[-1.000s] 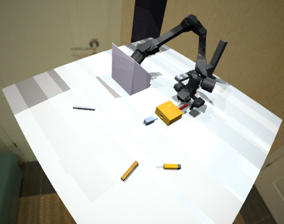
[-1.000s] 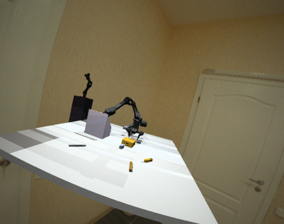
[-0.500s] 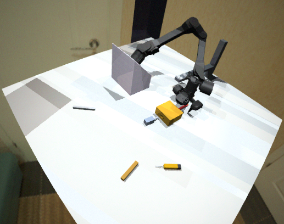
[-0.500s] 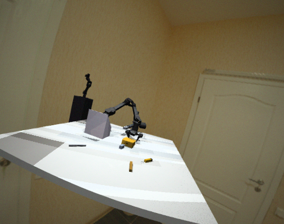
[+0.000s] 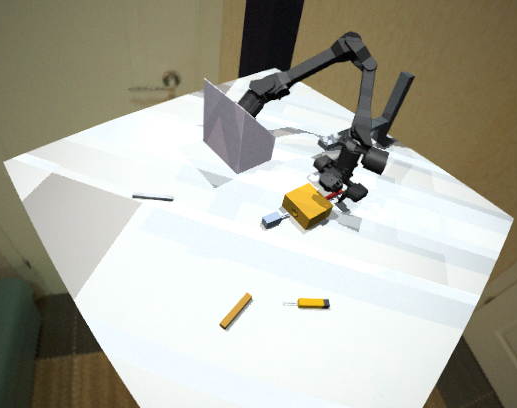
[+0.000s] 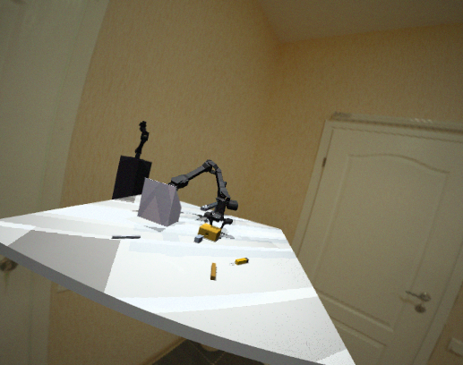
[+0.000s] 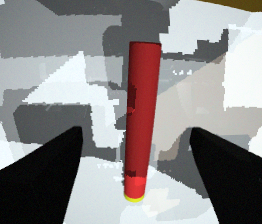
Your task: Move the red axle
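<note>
Between your jaws (image 5: 347, 194) (image 6: 220, 224) — parted, touching neither side — lies the red axle (image 5: 334, 194) (image 7: 142, 115), jutting from the yellow block (image 5: 307, 206) (image 6: 210, 233). On the bench (image 5: 266, 260) (image 6: 167, 268), you have a small blue-grey piece (image 5: 271, 220) (image 6: 198, 239) just beside that block, and an orange bar (image 5: 235, 311) (image 6: 213, 271) well apart from it.

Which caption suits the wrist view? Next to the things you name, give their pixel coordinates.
Red axle (image 7: 143, 115) with a yellow-rimmed end, lying between the tool's (image 7: 137, 131) parted fingers, touching neither.

Black, angular, segmented arm (image 5: 367, 95) (image 6: 220, 181)
</note>
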